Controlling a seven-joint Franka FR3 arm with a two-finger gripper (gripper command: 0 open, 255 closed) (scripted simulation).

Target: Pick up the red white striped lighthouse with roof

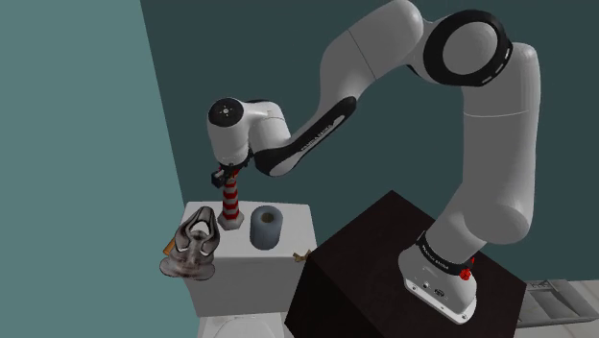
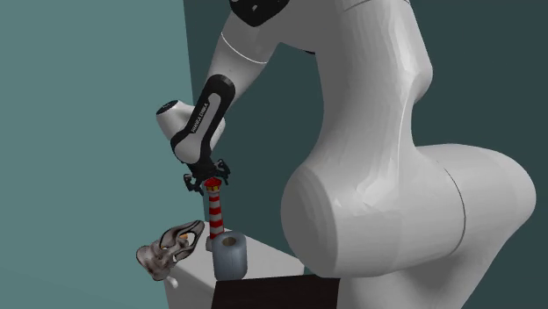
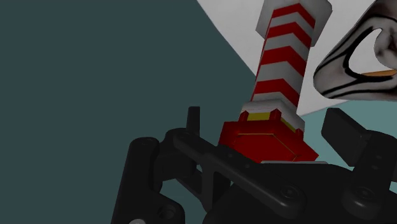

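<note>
The gripper (image 3: pixel 267 121) sits closest to the wrist camera. Its two black fingers stand apart, one on each side of the lighthouse's (image 3: pixel 283 57) red roof. There seems to be a sliver of gap on each side, though the angle makes that hard to be sure of, so I take it as open and holding nothing.

The lighthouse (image 1: pixel 230 204) stands upright on a white top (image 1: pixel 293 226). A grey roll (image 1: pixel 267 229) is just beside it towards the shoulder view's right, and a striped object (image 1: pixel 195 245) is near it on the left.

The step in hand looks like the grasp itself. The roof is a small, tapering hold, so closing there could let it slip. Going a little lower onto the banded shaft should help. The fingers should stay centred and close evenly so the tall piece isn't tipped, and the lift should go straight up, clear of the roll.
</note>
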